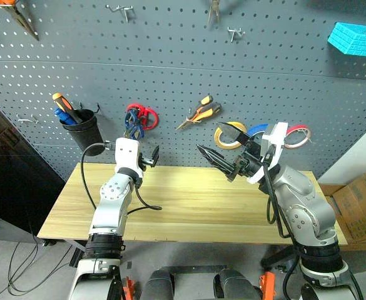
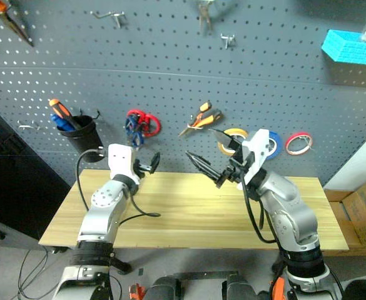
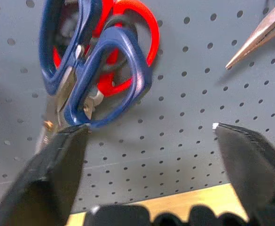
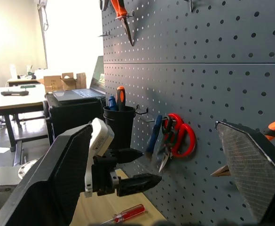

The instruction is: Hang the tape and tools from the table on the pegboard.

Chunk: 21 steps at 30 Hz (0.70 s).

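Left end effector (image 1: pixel 152 157), fingers spread, sits just below the blue-handled scissors (image 1: pixel 132 122) hanging mid-left on the pegboard (image 1: pixel 170 75) (beside red scissors (image 1: pixel 147 116)); right end effector (image 1: pixel 222 154) spread, empty.

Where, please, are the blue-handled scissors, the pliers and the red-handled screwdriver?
Blue-handled scissors (image 3: pixel 111 80), left wrist view, on a handle loop.
Pliers (image 1: pixel 199 113), left eye view, on the orange handles.
Red-handled screwdriver (image 4: pixel 129 213), right wrist view, on its handle.

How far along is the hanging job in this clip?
Done: the blue-handled steel scissors, the orange-and-black-handled pliers and the blue ring of tape hang on the dark grey pegboard. In hand: nothing; the left gripper is open by the scissors, and the right gripper is open too. Left: the slim red-handled screwdriver lying on the wooden table.
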Each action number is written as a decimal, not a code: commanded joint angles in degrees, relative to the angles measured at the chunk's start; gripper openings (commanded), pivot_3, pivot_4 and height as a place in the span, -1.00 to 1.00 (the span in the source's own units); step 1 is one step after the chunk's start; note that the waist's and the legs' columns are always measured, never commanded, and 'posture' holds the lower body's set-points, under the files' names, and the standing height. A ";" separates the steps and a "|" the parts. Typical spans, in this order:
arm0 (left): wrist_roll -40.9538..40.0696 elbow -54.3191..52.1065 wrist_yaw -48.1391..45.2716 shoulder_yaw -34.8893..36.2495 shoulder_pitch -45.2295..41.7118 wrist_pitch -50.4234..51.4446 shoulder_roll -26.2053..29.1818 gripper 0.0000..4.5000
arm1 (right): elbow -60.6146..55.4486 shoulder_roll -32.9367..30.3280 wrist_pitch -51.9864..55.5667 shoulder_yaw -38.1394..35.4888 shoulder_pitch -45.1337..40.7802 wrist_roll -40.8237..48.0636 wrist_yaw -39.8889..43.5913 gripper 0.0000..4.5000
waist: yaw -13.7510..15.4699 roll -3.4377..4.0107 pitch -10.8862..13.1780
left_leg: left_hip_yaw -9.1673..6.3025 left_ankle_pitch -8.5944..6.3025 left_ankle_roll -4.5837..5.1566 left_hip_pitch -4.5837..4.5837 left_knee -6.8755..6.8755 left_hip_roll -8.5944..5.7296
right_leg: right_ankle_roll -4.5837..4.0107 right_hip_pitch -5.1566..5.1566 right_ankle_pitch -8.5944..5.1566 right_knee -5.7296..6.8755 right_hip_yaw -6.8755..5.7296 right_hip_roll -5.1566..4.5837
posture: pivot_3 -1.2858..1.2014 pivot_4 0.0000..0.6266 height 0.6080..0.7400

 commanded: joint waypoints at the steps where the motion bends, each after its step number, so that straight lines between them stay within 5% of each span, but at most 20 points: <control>1: -0.72 -4.11 0.52 1.05 2.43 1.54 0.06 0.99 | -3.37 -0.58 0.59 -0.38 0.10 1.20 -0.48 1.00 | -0.22 0.00 0.00 | 0.00 0.00 0.00 0.00 0.00 0.00 | 0.00 0.00 0.00 0.00 0.00 0.00 | 0.09 -0.79 1.00; 10: -0.15 -9.54 3.39 4.90 9.87 10.80 3.12 0.99 | -3.65 -6.53 4.22 8.52 1.92 -6.83 0.78 1.00 | -0.48 0.10 0.16 | -0.01 0.00 0.00 0.06 -0.03 0.04 | -0.30 -0.01 -0.18 0.01 0.01 0.00 | 0.10 -0.63 1.00; 16: -0.05 -4.89 3.24 6.33 6.84 16.23 6.48 0.99 | 0.13 -6.11 3.70 15.60 -1.53 -13.33 0.97 1.00 | -0.44 0.29 0.95 | 0.01 0.00 0.01 0.23 -0.02 0.05 | -0.34 0.06 -0.17 0.01 0.06 -0.01 | 0.11 -0.47 1.00; 21: 0.43 4.82 2.22 6.17 0.08 18.70 9.95 0.99 | 7.13 -2.15 3.24 17.96 -6.61 -16.12 1.33 1.00 | -0.39 0.28 3.83 | -0.09 0.00 0.02 0.36 -0.03 0.05 | -0.35 0.05 -0.18 0.04 0.01 0.00 | 0.10 -0.22 1.00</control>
